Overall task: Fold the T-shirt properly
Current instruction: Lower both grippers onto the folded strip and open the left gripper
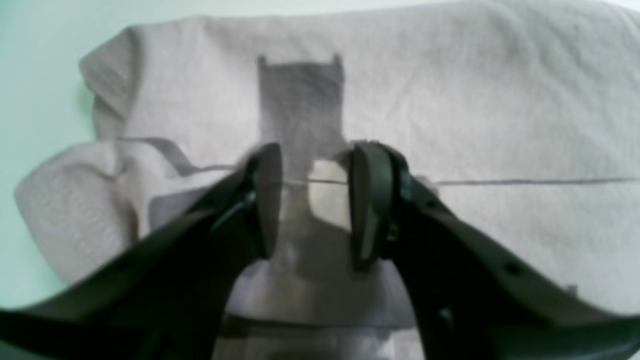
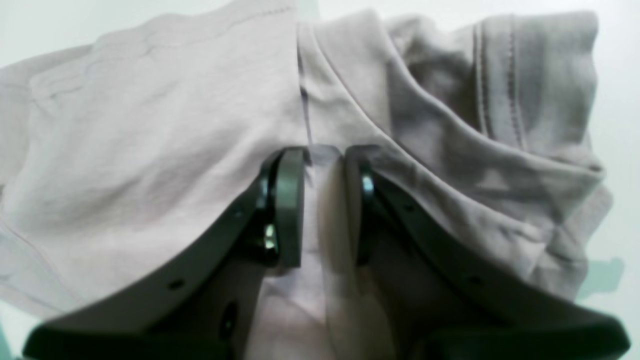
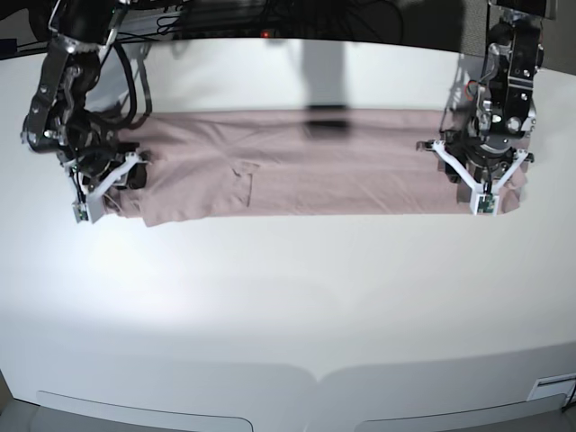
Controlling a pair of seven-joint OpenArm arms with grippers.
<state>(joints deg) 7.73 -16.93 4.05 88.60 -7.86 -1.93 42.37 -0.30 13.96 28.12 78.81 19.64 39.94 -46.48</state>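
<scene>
The T-shirt (image 3: 297, 171) lies as a long, flat pink-mauve band across the far half of the table. My left gripper (image 3: 483, 193) points down at its right end. In the left wrist view the left gripper (image 1: 317, 150) has its jaws clearly apart over the T-shirt (image 1: 450, 100), and a straight cloth edge runs across the gap. My right gripper (image 3: 94, 193) is at the rumpled left end. In the right wrist view the right gripper (image 2: 325, 150) stands narrowly open above the T-shirt (image 2: 150, 150), beside a stitched sleeve hem (image 2: 510, 75). Cloth shows in the gap and no pinch is visible.
The white table (image 3: 288, 306) stretches wide in front of the shirt to its near edge. Dark cables and equipment (image 3: 270, 18) line the back edge behind both arms. A small crease flap (image 3: 243, 175) stands up left of the shirt's middle.
</scene>
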